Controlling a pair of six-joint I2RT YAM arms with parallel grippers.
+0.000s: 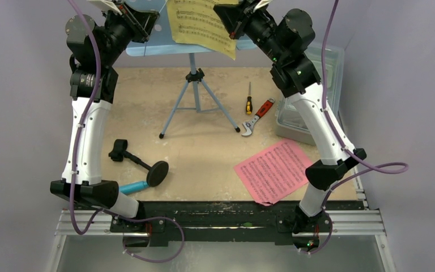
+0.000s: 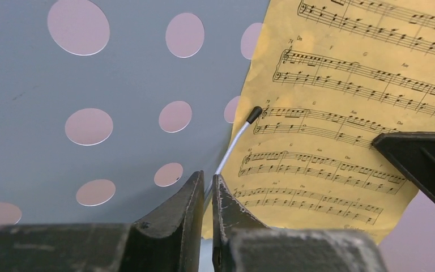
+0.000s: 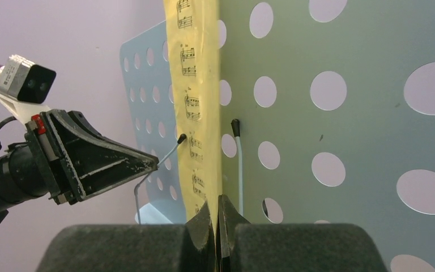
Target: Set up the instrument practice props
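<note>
Yellow sheet-music page (image 2: pixel 340 113), black staves with chord letters "Dm" and "Am", leans on the light blue perforated music stand (image 2: pixel 119 85) at the table's (image 1: pixel 204 153) 12 o'clock. Right gripper (image 3: pixel 218 212) pinches its edge. The left gripper (image 2: pixel 208 187) stands nearly closed around the stand's white wire (image 2: pixel 235 141), but I cannot tell whether it grips.

A screwdriver (image 1: pixel 249 101) with an orange-and-black handle lies on the beige bench (image 1: pixel 204 153), right of centre in the overhead view, its shaft pointing toward the top of the frame. Just to its right a red-handled wrench (image 1: pixel 259 117) lies on a slant, its open metal head toward the lower left and its handle toward the upper right, near the screwdriver but not touching it. Further right, at the bench's right edge, stands a clear plastic lidded box (image 1: pixel 292 122), partly hidden, and plain grey-lilac walls (image 1: pixel 11 113) close in the scene.
</note>
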